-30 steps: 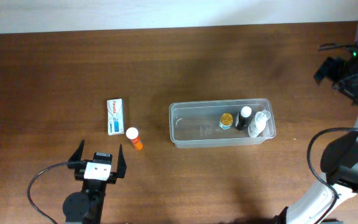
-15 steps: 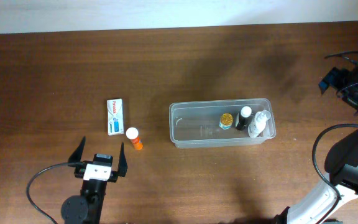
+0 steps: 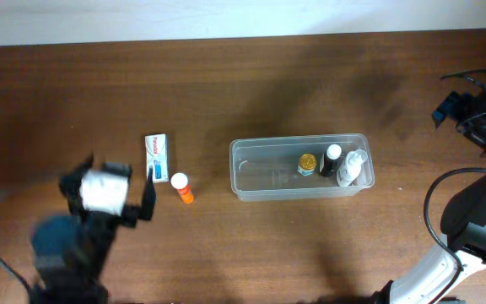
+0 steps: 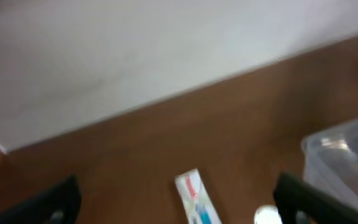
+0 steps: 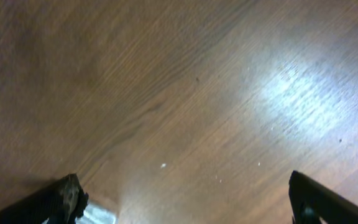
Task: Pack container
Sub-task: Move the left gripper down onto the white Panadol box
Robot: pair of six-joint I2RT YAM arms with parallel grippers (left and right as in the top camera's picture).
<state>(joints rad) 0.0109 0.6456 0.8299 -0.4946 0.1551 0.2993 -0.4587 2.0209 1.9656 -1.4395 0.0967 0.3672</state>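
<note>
The clear container (image 3: 260, 169) sits right of the table's centre and holds three small bottles (image 3: 332, 160) at its right end. A white-and-blue box (image 3: 156, 157) and an orange bottle with a white cap (image 3: 181, 187) lie to its left. My left gripper (image 3: 116, 176) is open and empty, blurred, just left of the box. In the left wrist view the box (image 4: 197, 199), the white cap (image 4: 267, 215) and the container's corner (image 4: 344, 152) lie ahead of the open left gripper (image 4: 176, 208). My right gripper (image 3: 462, 114) is open at the far right edge, over bare wood (image 5: 191, 199).
The table is dark brown wood (image 3: 251, 84) with a white wall along its far edge (image 4: 135, 50). My right arm's cable and base (image 3: 471, 228) stand at the right front corner.
My left arm has swung up and to the left, fast and blurred, and now sits close to the box. My right gripper shifted slightly right a second ago and has held still since.
</note>
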